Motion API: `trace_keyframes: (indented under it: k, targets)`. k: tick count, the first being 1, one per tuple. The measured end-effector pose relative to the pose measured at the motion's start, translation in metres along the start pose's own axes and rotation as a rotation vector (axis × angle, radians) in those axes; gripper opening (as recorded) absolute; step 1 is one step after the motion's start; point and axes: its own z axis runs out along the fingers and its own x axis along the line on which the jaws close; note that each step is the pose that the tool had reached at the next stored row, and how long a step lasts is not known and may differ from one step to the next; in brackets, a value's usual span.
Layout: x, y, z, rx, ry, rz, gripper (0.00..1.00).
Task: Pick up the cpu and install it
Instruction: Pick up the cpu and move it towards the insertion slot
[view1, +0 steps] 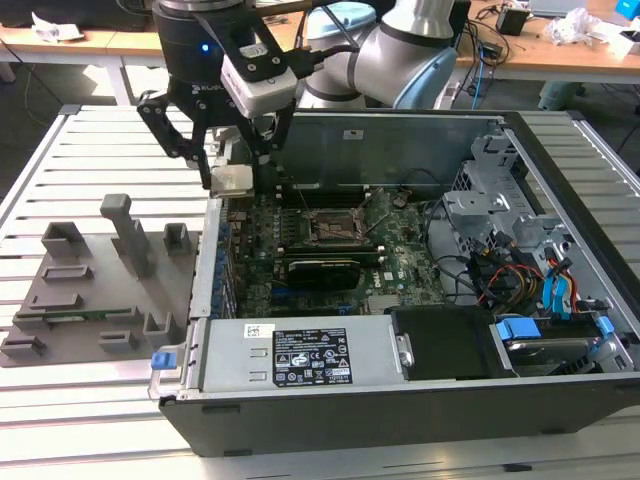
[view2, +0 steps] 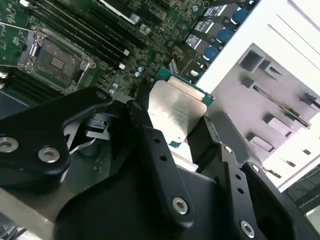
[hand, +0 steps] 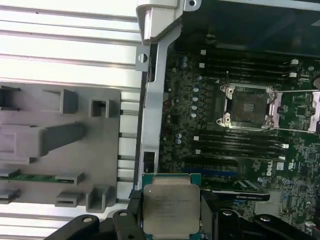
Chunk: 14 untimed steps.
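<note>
— What do we see in the exterior view?
— The end effector is clenched on the cpu, held above the case's wall on the exterior view's left, left of the socket. The tray lies farther left on the desk.
— And the second wrist view?
— We see fingers pressing the cpu's opposite edges, above the board.
— The first wrist view?
— The cpu shows us its metal top, well apart from the socket.
</note>
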Motion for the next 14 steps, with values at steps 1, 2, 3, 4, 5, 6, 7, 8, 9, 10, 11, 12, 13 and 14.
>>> trace_keyframes:
  k: [1, 2, 3, 4, 5, 6, 7, 8, 9, 10, 11, 12, 13, 14]
  targets:
    - [-0.0041, 0.0007, 0.0003, 0.0011, 0.0002, 0.000, 0.55]
    - [-0.0089, 0.0021, 0.0008, 0.0021, 0.0002, 0.000, 0.55]
    - [-0.0118, 0.0032, 0.0010, 0.0028, 0.0002, 0.000, 0.55]
    - [-0.0143, 0.0041, 0.0013, 0.0034, 0.0002, 0.000, 0.55]
    - [-0.0181, 0.0053, 0.0016, 0.0043, 0.0004, 0.000, 0.55]
    - [-0.0207, 0.0061, 0.0019, 0.0048, 0.0004, 0.000, 0.55]
    - [-0.0240, 0.0069, 0.0022, 0.0055, 0.0005, 0.000, 0.55]
    - [-0.0284, 0.0079, 0.0026, 0.0061, 0.0005, 0.000, 0.55]
    - [-0.0328, 0.0087, 0.0032, 0.0062, 0.0004, 0.000, 0.55]
    - [-0.0352, 0.0091, 0.0035, 0.0062, 0.0005, 0.000, 0.55]
    - [-0.0400, 0.0100, 0.0042, 0.0065, 0.0005, 0.000, 0.55]
    - [-0.0451, 0.0109, 0.0053, 0.0065, 0.0005, 0.000, 0.55]
    - [-0.0488, 0.0121, 0.0068, 0.0066, 0.0006, 0.000, 0.55]
    - [-0.0535, 0.0141, 0.0092, 0.0065, 0.0008, 0.000, 0.55]
